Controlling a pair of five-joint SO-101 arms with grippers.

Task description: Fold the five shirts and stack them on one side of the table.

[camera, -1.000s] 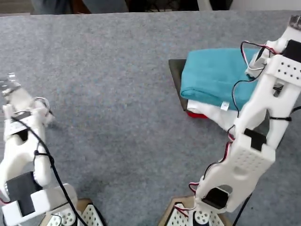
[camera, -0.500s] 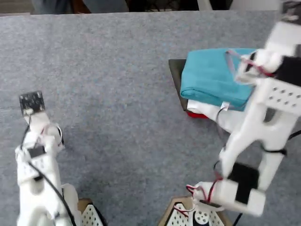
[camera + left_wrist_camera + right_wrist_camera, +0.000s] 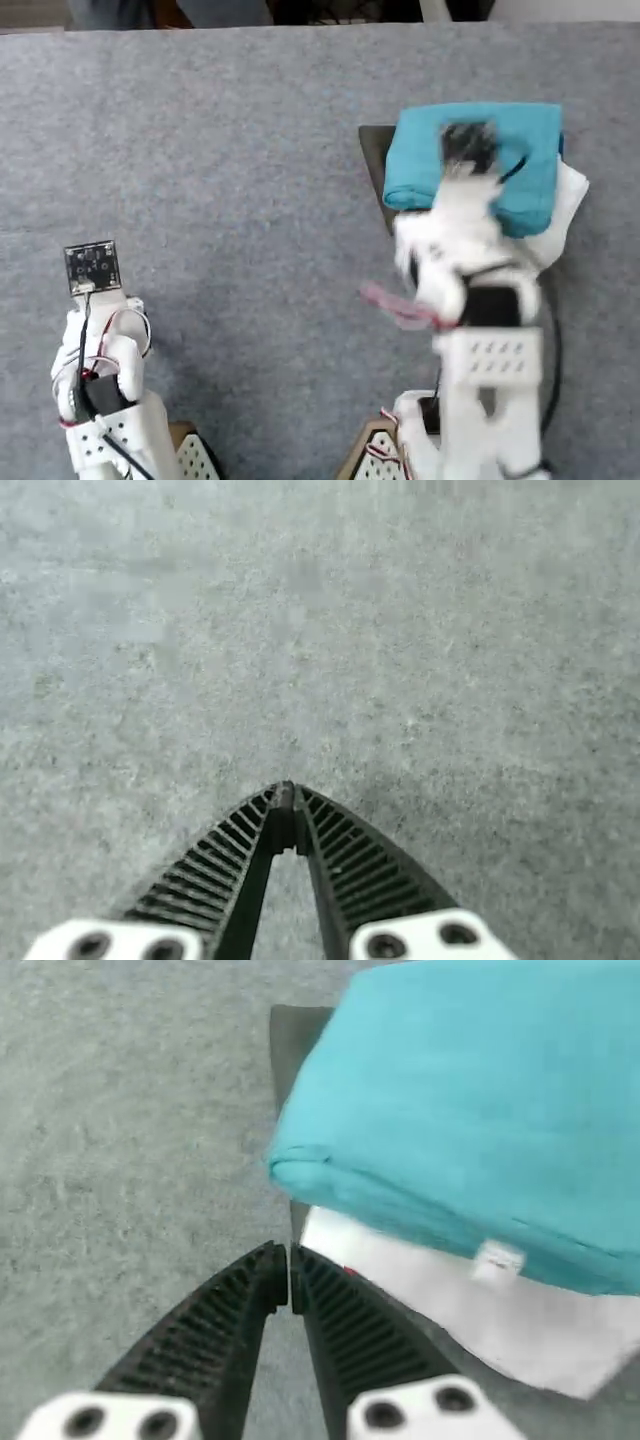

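Our left end effector [image 3: 287,796] has its ribbed black fingers pressed together at the tips and carries nothing. It hangs over bare grey felt-covered table [image 3: 230,150]. Our right end effector [image 3: 281,1261] is likewise pinched closed and empty, poised over the table just beside the near corner of the pile of shirts.

In that pile, the teal folded shirt [image 3: 480,1130] lies on top. Under it the white folded shirt [image 3: 470,1310] juts out toward the arm. A thin red strip of cloth [image 3: 350,1274] peeks out below the white one, and the dark grey folded shirt [image 3: 290,1040] at the bottom shows along the pile's inner edge.

In the high view the pile sits on the right side of the table, short of the far edge, and the right arm [image 3: 480,320] rises in front of it. A broad stretch of grey table separates the pile from the left arm [image 3: 100,400], which stands at the near left corner.
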